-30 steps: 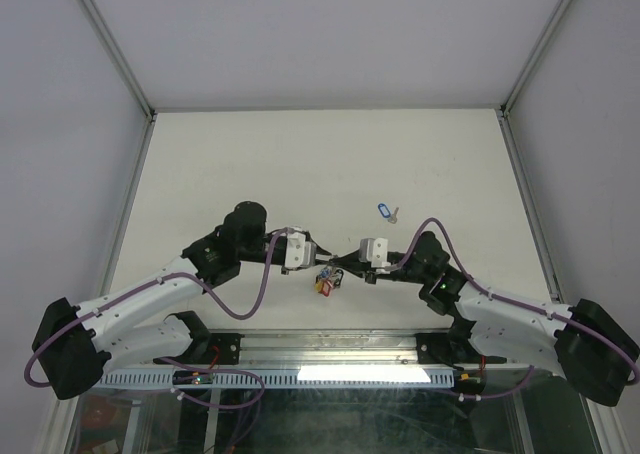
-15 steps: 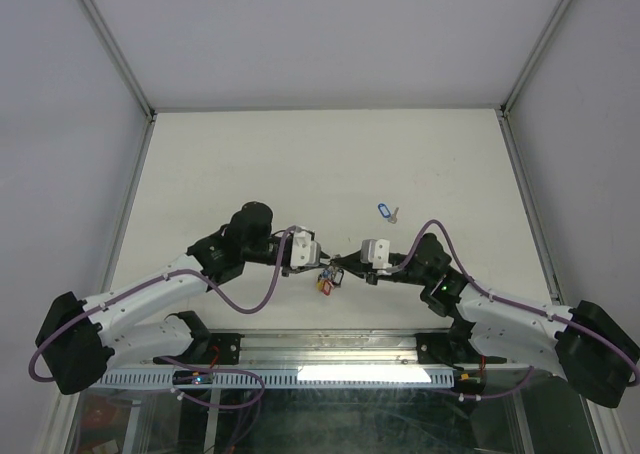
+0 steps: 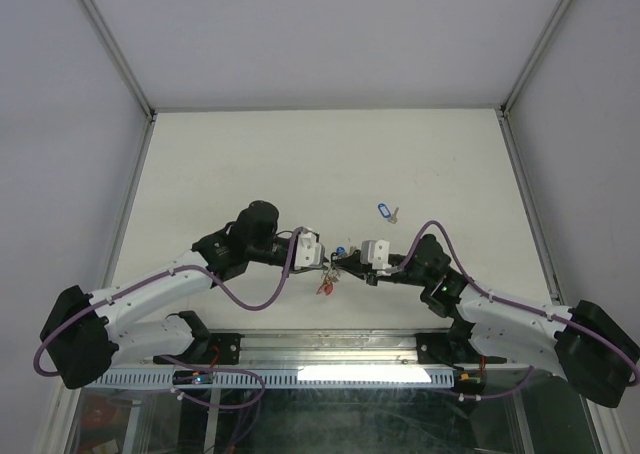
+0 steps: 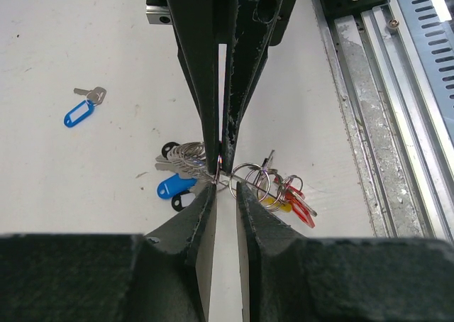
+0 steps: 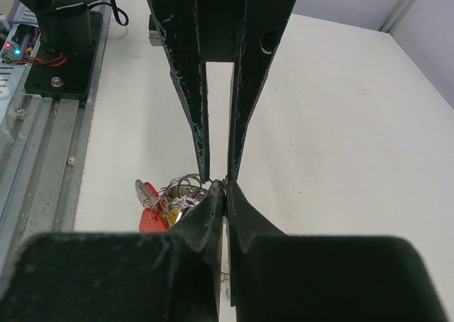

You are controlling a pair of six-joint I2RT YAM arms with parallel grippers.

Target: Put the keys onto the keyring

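Observation:
A bunch of keys (image 4: pixel 280 194) with blue, black, red and yellow tags hangs on the silvery keyring (image 4: pixel 191 150), low over the white table (image 3: pixel 300 164) between the two arms. My right gripper (image 5: pixel 225 189) is shut on the keyring's thin wire, and it comes down from above in the left wrist view as the right gripper (image 4: pixel 221 167). Tip to tip against it, my left gripper (image 4: pixel 223 187) stands open by a narrow gap, with the ring wire running across its fingertips (image 4: pixel 207 189). One more key with a blue tag (image 3: pixel 383 211) lies alone farther back.
The metal rail (image 4: pixel 397 88) runs along the table's near edge, in front of the key bunch. In the right wrist view the left arm's base (image 5: pixel 60 38) stands at the upper left. Walls enclose the table (image 3: pixel 520 164) on three sides.
My left gripper has moved down a little, still at the right gripper's tips at the key bunch. The bunch has shifted a little and a blue tag now shows on top. The right arm has barely moved.

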